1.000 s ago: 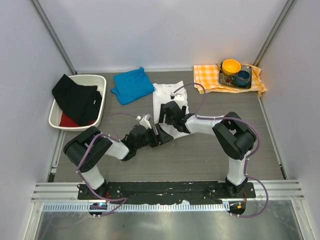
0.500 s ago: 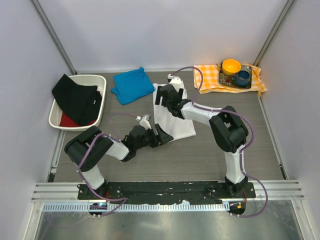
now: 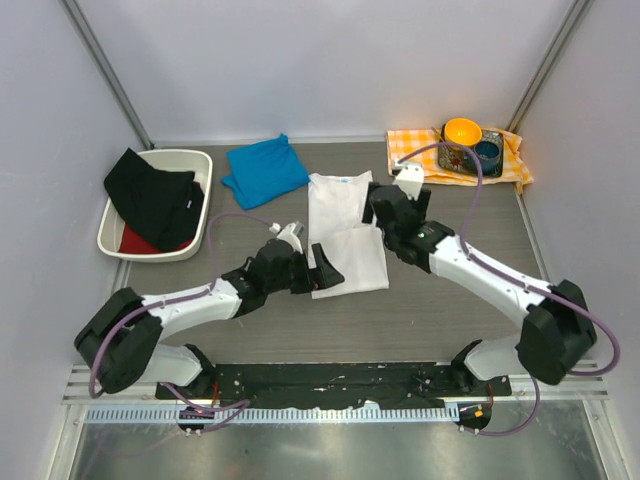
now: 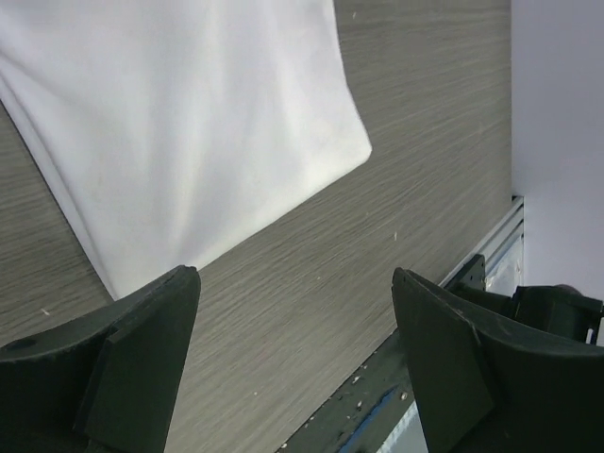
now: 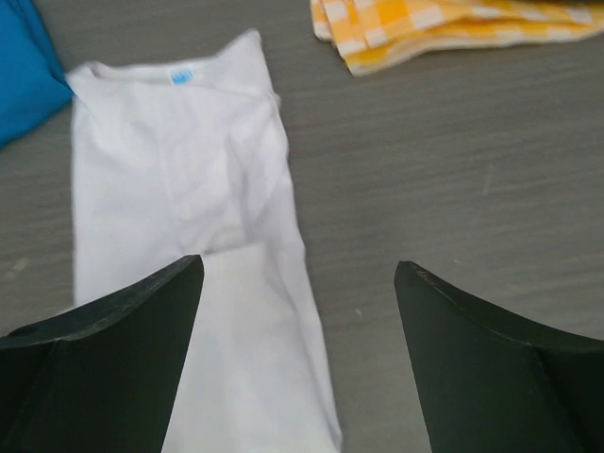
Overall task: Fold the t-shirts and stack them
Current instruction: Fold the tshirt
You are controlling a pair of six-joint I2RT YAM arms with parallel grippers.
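Observation:
The white t-shirt [image 3: 345,230] lies flat mid-table as a long strip, collar at the far end; it also shows as white t-shirt [image 4: 189,123] and white t-shirt [image 5: 179,189]. The blue t-shirt [image 3: 265,170] sits folded to its far left, a blue t-shirt corner [image 5: 19,75] showing. My left gripper [image 3: 322,272] [image 4: 294,278] hovers open at the white shirt's near left corner, holding nothing. My right gripper [image 3: 393,200] [image 5: 298,266] hangs open over the shirt's right edge, empty.
A white bin [image 3: 185,155] with black and red clothes stands at the far left. An orange-and-white checked cloth [image 3: 415,150] [image 5: 453,28] at the far right carries a tray with an orange bowl [image 3: 462,130] and a blue cup [image 3: 487,153]. A metal rail [image 3: 330,385] runs along the near edge.
The right gripper travelled from the shirt's middle to its collar, then off to the right. The left arm stretched out and its jaws opened wider. The shirt now lies as a narrower strip.

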